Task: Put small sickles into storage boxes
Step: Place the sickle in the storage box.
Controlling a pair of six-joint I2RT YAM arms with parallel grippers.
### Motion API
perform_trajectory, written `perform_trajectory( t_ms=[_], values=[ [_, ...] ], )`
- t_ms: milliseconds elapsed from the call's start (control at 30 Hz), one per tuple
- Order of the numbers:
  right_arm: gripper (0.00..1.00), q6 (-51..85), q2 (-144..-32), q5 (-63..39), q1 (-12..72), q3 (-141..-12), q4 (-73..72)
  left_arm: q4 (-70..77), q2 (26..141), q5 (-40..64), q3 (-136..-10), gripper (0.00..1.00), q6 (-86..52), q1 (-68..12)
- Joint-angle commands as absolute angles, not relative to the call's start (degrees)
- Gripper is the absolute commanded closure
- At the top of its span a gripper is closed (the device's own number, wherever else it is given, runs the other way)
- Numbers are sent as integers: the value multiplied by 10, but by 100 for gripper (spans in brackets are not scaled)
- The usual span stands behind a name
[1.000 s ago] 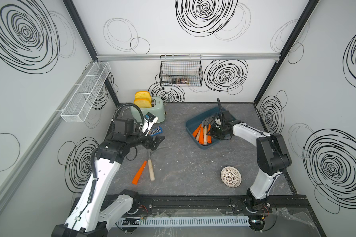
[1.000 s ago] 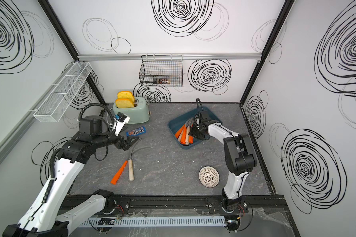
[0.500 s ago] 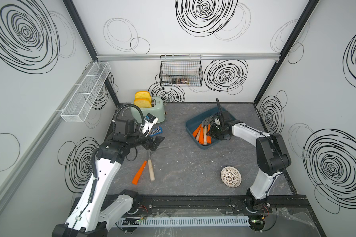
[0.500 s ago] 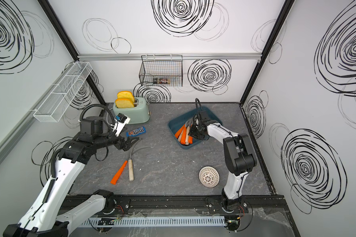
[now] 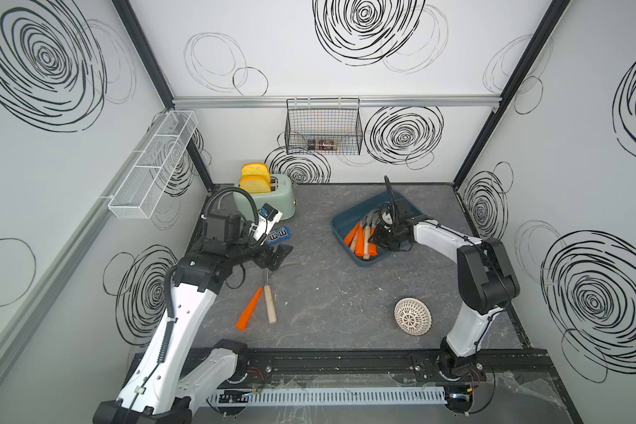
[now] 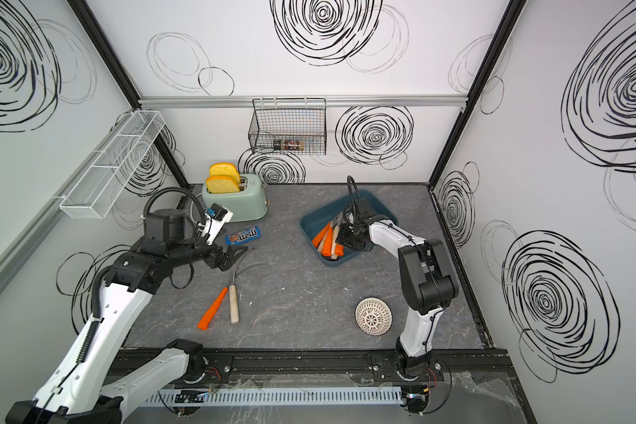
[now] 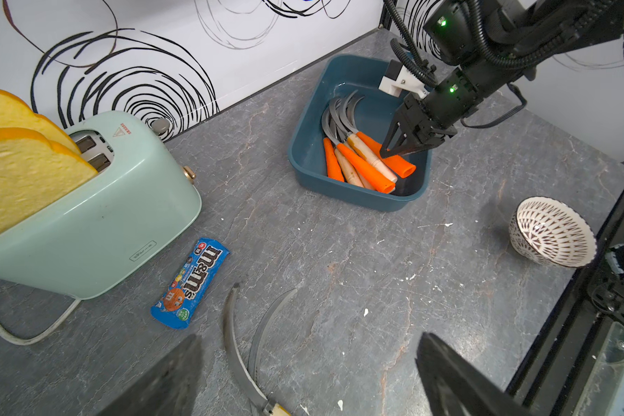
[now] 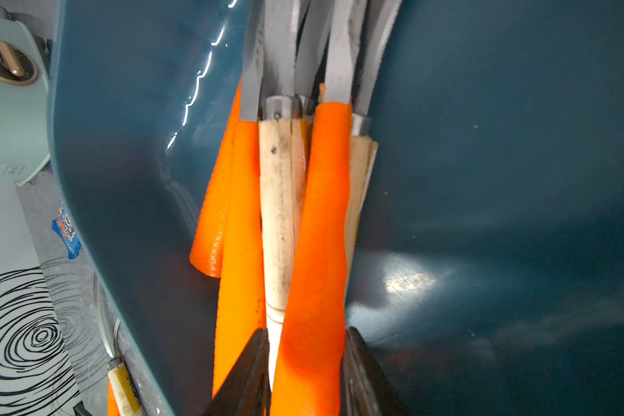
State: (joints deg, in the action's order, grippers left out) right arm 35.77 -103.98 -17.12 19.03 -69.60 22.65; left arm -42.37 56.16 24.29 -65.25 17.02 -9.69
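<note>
My right gripper (image 8: 307, 333) straddles orange-handled sickle (image 8: 323, 216) in teal tray (image 8: 483, 144), far right; gripping or slack, cannot tell. Left gripper (image 5: 275, 256) agape over wooden-handled sickle (image 5: 270, 304) and loose orange sickle (image 5: 249, 309), near left on table (image 5: 346, 301). Light, stiff, thin-bladed: likely best taken mid-handle.

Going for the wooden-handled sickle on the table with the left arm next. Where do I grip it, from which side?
I'd take the wooden-handled sickle by its handle, toward the butt end, from straight above, jaws across it. It lies flat on the table; the blade is thin, and the orange-handled sickle crowds the blade end.
</note>
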Motion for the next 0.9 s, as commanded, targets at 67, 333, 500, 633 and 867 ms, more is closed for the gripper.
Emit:
perform_trajectory(
  t_ms=[67,333,500,633,867],
  values=[
    [62,342,-1033,-152,193,-715,243,-420,554,231,-658,4,180,-99],
    [62,307,-998,-98,187,-733,268,-414,556,205,-667,4,178,-94],
    [62,253,-954,-32,203,-754,299,-405,555,184,-644,4,168,-72],
    [63,212,-922,38,237,-761,323,-400,550,194,-616,4,160,-33],
    [63,179,-885,148,339,-744,324,-409,543,225,-602,4,156,15]
  ],
)
